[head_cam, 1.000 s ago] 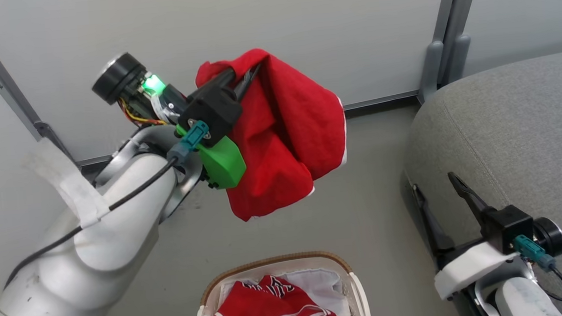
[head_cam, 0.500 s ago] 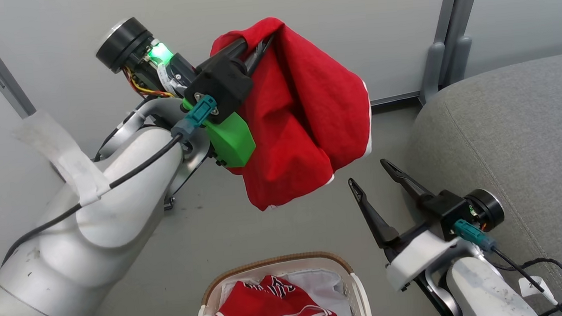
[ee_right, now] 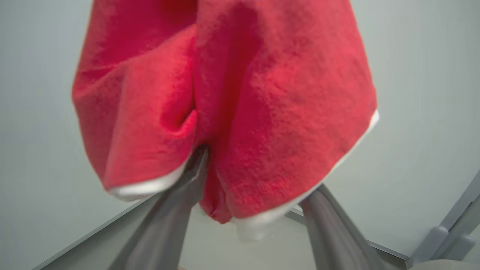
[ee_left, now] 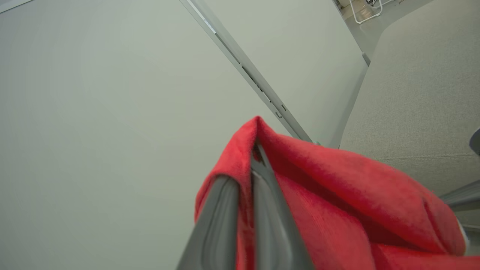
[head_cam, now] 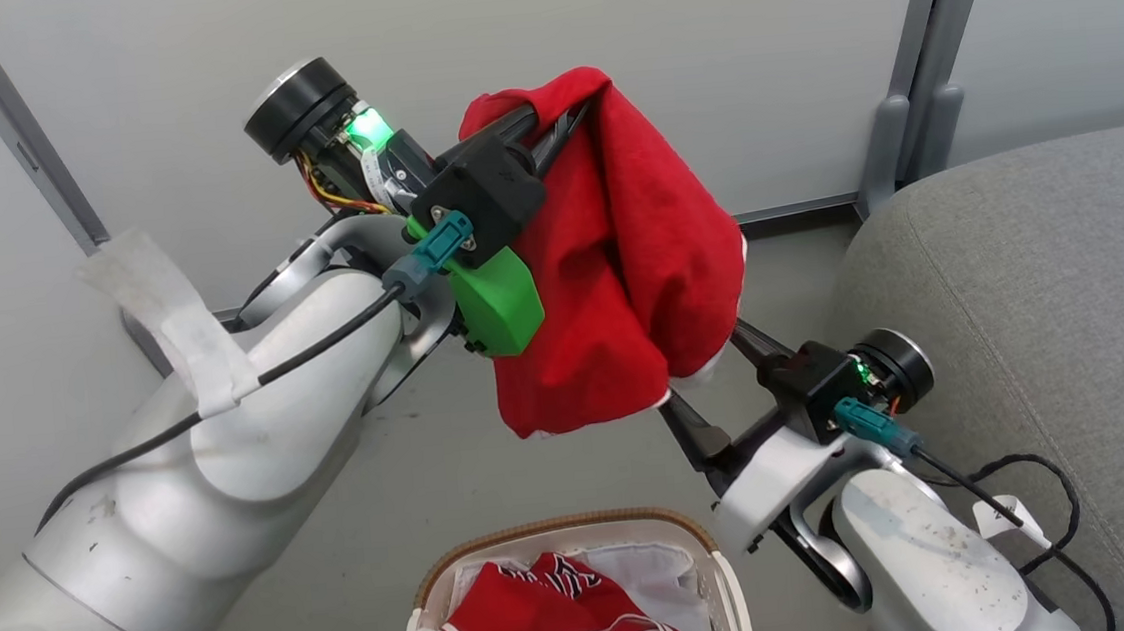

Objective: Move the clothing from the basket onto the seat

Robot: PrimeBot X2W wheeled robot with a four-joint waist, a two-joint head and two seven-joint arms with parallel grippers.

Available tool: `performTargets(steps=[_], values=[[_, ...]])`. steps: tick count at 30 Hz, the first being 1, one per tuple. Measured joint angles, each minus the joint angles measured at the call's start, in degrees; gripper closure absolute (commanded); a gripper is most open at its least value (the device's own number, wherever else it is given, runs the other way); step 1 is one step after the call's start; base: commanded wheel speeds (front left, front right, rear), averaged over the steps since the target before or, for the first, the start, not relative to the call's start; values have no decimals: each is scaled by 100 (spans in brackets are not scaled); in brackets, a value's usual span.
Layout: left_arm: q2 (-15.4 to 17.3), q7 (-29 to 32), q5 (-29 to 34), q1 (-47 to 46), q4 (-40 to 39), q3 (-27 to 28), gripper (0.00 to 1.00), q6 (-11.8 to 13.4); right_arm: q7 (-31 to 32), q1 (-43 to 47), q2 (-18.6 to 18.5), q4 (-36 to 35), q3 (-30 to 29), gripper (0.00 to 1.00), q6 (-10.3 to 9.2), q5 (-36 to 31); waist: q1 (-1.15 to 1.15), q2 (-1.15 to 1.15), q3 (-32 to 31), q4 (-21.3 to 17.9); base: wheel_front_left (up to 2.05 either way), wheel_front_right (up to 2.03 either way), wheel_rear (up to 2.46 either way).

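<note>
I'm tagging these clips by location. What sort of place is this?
Probably a lab or office corner staged as a home: plain metal-framed partition panels, a grey couch seat, and a laundry basket.

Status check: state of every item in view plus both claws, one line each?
plain red garment, lifted, hanging from left claw
left claw, shut on plain red garment
right claw, open, fingers either side of the garment's lower hem
striped jersey, crumpled in basket
basket, upright on floor, holding white liner
seat, no clothing on visible part

Glossy pale grey arms [head_cam: 262, 449], black cables [head_cam: 324, 344], green wrist cover [head_cam: 499, 300], teal connectors [head_cam: 437, 250]
</note>
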Motion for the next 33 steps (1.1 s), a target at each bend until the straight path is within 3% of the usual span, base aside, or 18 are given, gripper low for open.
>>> performTargets(steps=[6, 7, 8, 9, 10, 18, 19, 20, 21, 23, 28, 33], values=[[9, -25, -111, 46, 49, -33, 100, 0, -1, -25, 0, -301, 140, 0, 0, 248, 0, 0, -34, -12, 0, 0, 0], [5, -26, -136, 82, 51, -43, 100, 0, -1, -26, 1, -338, 140, 29, 0, 254, 0, 0, -38, -15, 0, 0, 0], [1, -32, -156, 115, 52, -47, 100, 0, -1, -32, 0, -361, 134, 44, 0, 263, 0, 0, -41, -15, 0, 0, 0], [-11, -38, -209, 163, 53, -44, 100, 1, -1, -43, 0, -369, 132, 79, 0, 283, 0, 0, -46, -13, 0, 0, 0], [-21, -42, -255, 214, 56, -33, 100, 13, -1, -54, 1, -370, 130, 99, 0, 301, 0, 0, -51, -11, 0, 0, 0], [-20, -225, -521, 702, 86, 16, 100, 218, -1, -55, 0, -504, -185, 100, 0, 254, 0, 0, -88, 8, 0, 0, 0], [-24, -255, -552, 773, 92, 30, 95, 257, -1, -46, 1, -513, -231, 100, 0, 236, 0, 0, -89, 10, 0, 0, 0], [-33, -292, -591, 881, 107, 33, 84, 283, -1, -24, 1, -521, -285, 100, 0, 203, 0, 0, -89, 14, 0, 0, 0], [-63, -356, -666, 1098, 130, 33, 51, 338, -1, 21, 0, -525, -372, 100, 0, 143, 0, 0, -84, 19, 0, 0, 0], [-103, -453, -776, 1327, 160, 58, 0, 408, -1, 35, 0, -533, -494, 100, 0, 55, 0, 0, -80, 10, 0, 0, 0], [-200, -623, -958, 1858, 234, 166, 0, 578, -1, 68, -1, -547, -913, 100, 0, -124, 0, 0, -67, 7, 0, 0, 0], [-299, -699, -1245, 2419, 304, 256, 0, 569, -1, 140, 0, -557, -1321, 100, 0, -410, 0, 0, -37, 9, 0, 0, 0]])
